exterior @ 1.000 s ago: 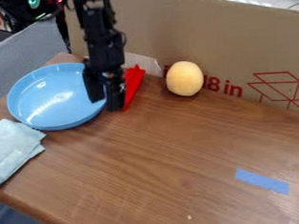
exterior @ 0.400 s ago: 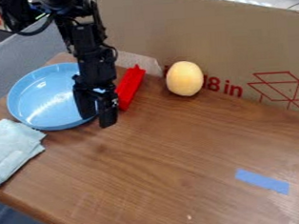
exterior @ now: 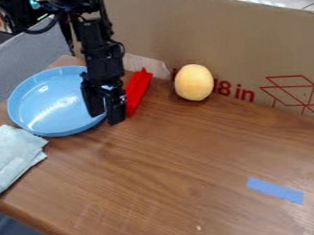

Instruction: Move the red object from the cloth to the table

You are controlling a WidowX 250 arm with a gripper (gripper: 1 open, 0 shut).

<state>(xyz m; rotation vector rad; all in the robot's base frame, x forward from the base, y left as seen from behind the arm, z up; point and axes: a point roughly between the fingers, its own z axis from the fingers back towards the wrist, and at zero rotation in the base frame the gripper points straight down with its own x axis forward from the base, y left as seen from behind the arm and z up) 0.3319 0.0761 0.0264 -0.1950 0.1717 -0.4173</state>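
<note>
Judging the red object (exterior: 138, 89) stiff, light and slick, I'd pinch its long sides mid-length; it lies on the worktop (exterior: 191, 178) just right of my wide, empty tool (exterior: 108, 107), far from the cloth (exterior: 8, 157).

**A slim black arm with a blocky gripper**

The robot arm (exterior: 91, 33) is black all over, built from narrow, boxy segments stacked one above the other, with a matte, plastic-looking finish. Its upper links, near the frame's top edge, are thicker and more jointed, and a small green glint shows there among dark cables. The gripper (exterior: 105, 103) at the end is black too: a squarish body that narrows into two straight, flat jaws standing apart. Screws and markings are too small to make out.
</note>
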